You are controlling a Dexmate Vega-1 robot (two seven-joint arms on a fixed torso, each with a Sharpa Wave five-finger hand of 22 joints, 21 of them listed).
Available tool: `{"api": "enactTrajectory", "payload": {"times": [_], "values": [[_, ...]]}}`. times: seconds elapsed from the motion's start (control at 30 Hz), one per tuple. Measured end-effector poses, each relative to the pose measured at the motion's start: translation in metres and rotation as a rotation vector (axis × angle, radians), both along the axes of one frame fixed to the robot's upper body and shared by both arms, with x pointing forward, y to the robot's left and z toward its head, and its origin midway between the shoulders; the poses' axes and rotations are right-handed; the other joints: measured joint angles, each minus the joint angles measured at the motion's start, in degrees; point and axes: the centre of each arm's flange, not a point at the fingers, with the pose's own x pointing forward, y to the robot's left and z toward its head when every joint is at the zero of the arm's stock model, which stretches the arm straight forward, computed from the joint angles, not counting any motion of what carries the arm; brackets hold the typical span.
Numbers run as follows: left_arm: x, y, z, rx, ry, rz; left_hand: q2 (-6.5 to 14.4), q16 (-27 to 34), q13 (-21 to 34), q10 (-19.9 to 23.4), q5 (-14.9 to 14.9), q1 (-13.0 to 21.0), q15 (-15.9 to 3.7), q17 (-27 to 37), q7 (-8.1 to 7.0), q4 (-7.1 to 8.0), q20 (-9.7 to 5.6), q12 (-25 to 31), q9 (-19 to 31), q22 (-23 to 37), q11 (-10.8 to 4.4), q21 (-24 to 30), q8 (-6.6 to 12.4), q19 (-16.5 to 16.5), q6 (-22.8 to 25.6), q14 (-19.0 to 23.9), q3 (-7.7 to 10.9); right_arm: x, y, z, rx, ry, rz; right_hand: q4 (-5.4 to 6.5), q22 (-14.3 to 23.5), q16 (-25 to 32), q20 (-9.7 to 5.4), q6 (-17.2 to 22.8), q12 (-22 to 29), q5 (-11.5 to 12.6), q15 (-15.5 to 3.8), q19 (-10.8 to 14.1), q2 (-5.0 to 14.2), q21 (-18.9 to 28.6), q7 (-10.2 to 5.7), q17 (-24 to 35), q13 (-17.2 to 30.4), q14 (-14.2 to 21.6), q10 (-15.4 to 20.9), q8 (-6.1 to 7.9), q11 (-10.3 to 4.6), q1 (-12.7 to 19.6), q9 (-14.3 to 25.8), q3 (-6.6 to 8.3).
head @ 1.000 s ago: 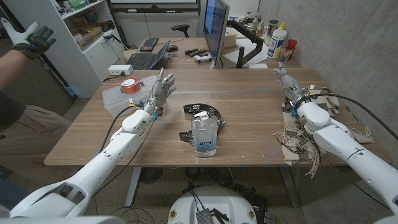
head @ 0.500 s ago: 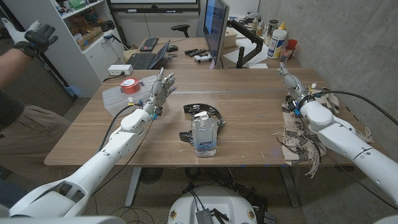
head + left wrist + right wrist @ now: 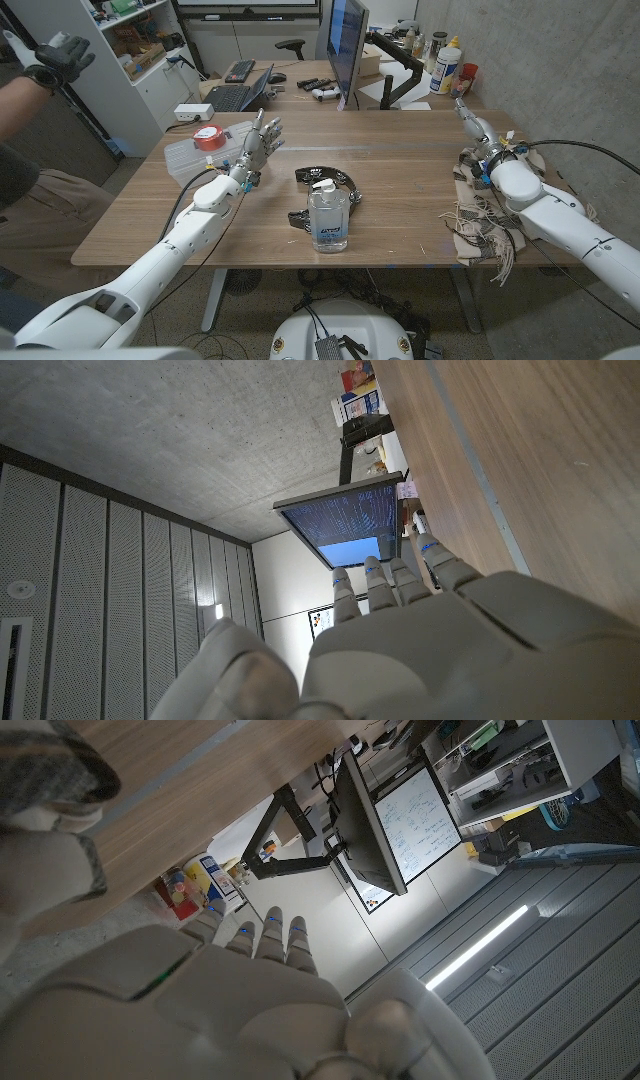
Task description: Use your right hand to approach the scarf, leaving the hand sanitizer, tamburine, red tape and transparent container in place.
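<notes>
The scarf (image 3: 488, 228), beige and grey with fringes, lies along the table's right edge; a grey fold of the scarf (image 3: 45, 775) is in the right wrist view. My right hand (image 3: 478, 135) hovers over its far end, fingers straight and apart, holding nothing, while the forearm lies above the cloth. The hand sanitizer (image 3: 328, 221) stands upright at the middle front, with the black tamburine (image 3: 322, 179) just behind it. Red tape (image 3: 207, 138) rests on the transparent container (image 3: 187, 160) at the left. My left hand (image 3: 258, 142) is raised beside the container, fingers spread, empty.
A monitor (image 3: 346, 45), a laptop (image 3: 238, 92) and bottles (image 3: 447, 63) stand on the desk behind the table. A person at the left edge raises a gloved hand (image 3: 55, 55). A concrete wall runs along the right.
My right hand has drifted to the right and a little farther back, over the scarf's far end. The left hand and the objects have stayed put.
</notes>
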Motion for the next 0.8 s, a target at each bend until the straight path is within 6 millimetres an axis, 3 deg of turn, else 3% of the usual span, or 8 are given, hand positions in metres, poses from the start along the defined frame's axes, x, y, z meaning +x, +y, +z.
{"api": "enactTrajectory", "payload": {"times": [0.33, 0.5, 0.8], "values": [[0.001, -0.003, -0.001, 0.0, 0.003, -0.006, 0.0, 0.0, 0.0, 0.0, 0.0, 0.0, 0.0, 0.0, 0.0, -0.15, 0.0, 0.0, 0.0, 0.0, 0.0, 0.0, 0.0, 0.0, 0.0, 0.0, -0.15, -0.011, -0.007, 0.005, -0.061, -0.01, -0.071, 0.0, 0.0, 0.0, -0.02, 0.46, 0.24, 0.0, 0.0, 0.02, 0.0, 0.0, -0.17, 0.0, 0.0, 0.0, 0.42, 0.45, -0.41, 0.0, 0.0, 0.0], [0.001, -0.004, -0.002, 0.0, 0.004, -0.008, 0.0, 0.0, 0.0, 0.0, 0.0, 0.0, 0.0, 0.0, 0.0, -0.25, 0.01, 0.0, 0.0, 0.0, 0.0, 0.0, 0.0, 0.0, 0.0, 0.0, -0.25, -0.012, -0.011, 0.005, -0.09, -0.011, -0.126, 0.0, 0.0, 0.22, -1.55, 1.03, 0.88, 0.45, -0.83, 0.92, 0.0, 0.45, 0.2, 0.0, 0.0, 0.85, 1.54, 0.45, -1.53, 0.0, 0.0, -0.48], [0.002, -0.005, -0.001, 0.002, 0.002, -0.01, 0.0, 0.0, 0.0, 0.0, 0.0, 0.0, 0.0, 0.0, -0.21, -0.25, 0.01, 0.0, 0.0, 0.0, 0.0, 0.0, -0.67, -0.01, -1.68, 0.0, -0.25, -0.022, -0.01, 0.009, -0.192, -0.015, -0.212, 0.0, 0.0, 0.22, -1.12, 0.3, 0.88, 0.45, -1.04, 0.5, 0.0, 0.45, -0.53, 0.0, 0.0, 0.61, 1.54, 0.45, -1.53, 0.0, 0.0, -0.48]]}}
